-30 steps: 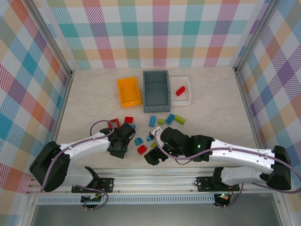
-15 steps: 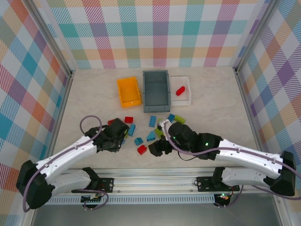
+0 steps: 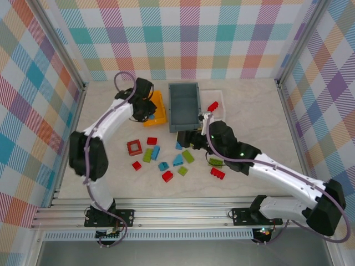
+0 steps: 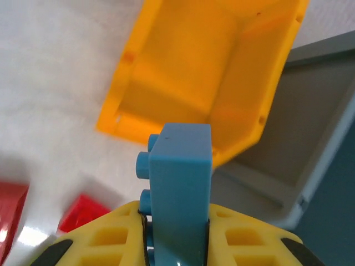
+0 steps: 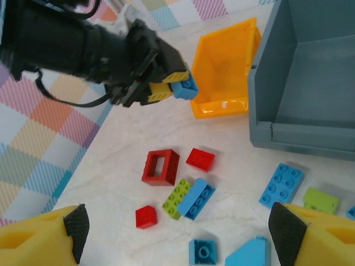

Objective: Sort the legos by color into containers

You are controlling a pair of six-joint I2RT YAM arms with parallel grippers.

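My left gripper (image 3: 147, 114) is shut on a blue brick (image 4: 180, 177), held studs sideways at the left rim of the orange-yellow bin (image 3: 160, 112). The same brick (image 5: 184, 87) and left gripper (image 5: 166, 86) show in the right wrist view, just outside that orange bin (image 5: 224, 72). The grey-blue bin (image 3: 184, 105) stands beside it, then the white tray (image 3: 219, 95) with a red brick (image 3: 212, 106). My right gripper (image 5: 180, 233) hangs open over loose legos: a hollow red square (image 5: 161, 166), a red plate (image 5: 200, 159), and a green brick (image 5: 177, 197) against a blue one (image 5: 196, 198).
More red, blue and green bricks lie scattered mid-table, among them a red one (image 3: 167, 176) and a red one (image 3: 217, 173). My right gripper (image 3: 184, 138) sits just in front of the grey-blue bin. Checked walls enclose the table on three sides.
My left jaws closed on the blue brick near the table's front, then the arm swung it back to the orange-yellow bin. My right arm moved from the front to the pile by the grey-blue bin.
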